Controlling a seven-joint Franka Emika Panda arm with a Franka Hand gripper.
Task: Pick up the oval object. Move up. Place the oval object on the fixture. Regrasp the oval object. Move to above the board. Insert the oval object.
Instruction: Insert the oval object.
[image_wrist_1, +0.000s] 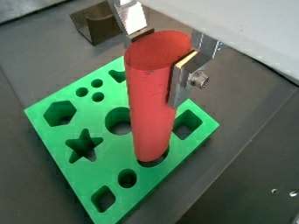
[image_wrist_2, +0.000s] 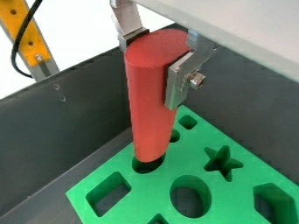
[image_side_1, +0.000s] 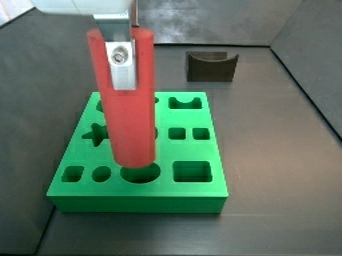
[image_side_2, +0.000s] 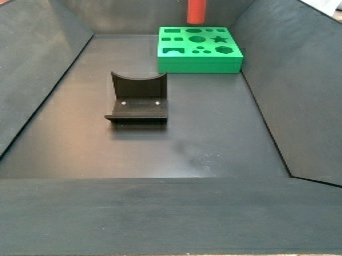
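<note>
My gripper (image_wrist_1: 160, 48) is shut on the top of the oval object (image_wrist_1: 152, 96), a red peg held upright between the silver fingers. It shows the same way in both wrist views, the gripper (image_wrist_2: 158, 54) clamping the peg (image_wrist_2: 149, 96). The peg's lower end hovers just above a cutout in the green board (image_wrist_1: 70, 131) near one edge. In a side view the gripper (image_side_1: 120, 55) holds the peg (image_side_1: 127, 110) over the board (image_side_1: 187, 150). The fixture (image_side_1: 210, 66) stands empty behind the board, and apart from it in the other view (image_side_2: 138, 98).
The board (image_side_2: 201, 50) lies at the far end of a dark bin with sloping walls (image_side_2: 54, 80). Its other cutouts, such as the star (image_wrist_1: 82, 144), are open. A yellow frame (image_wrist_2: 24, 35) stands outside the bin.
</note>
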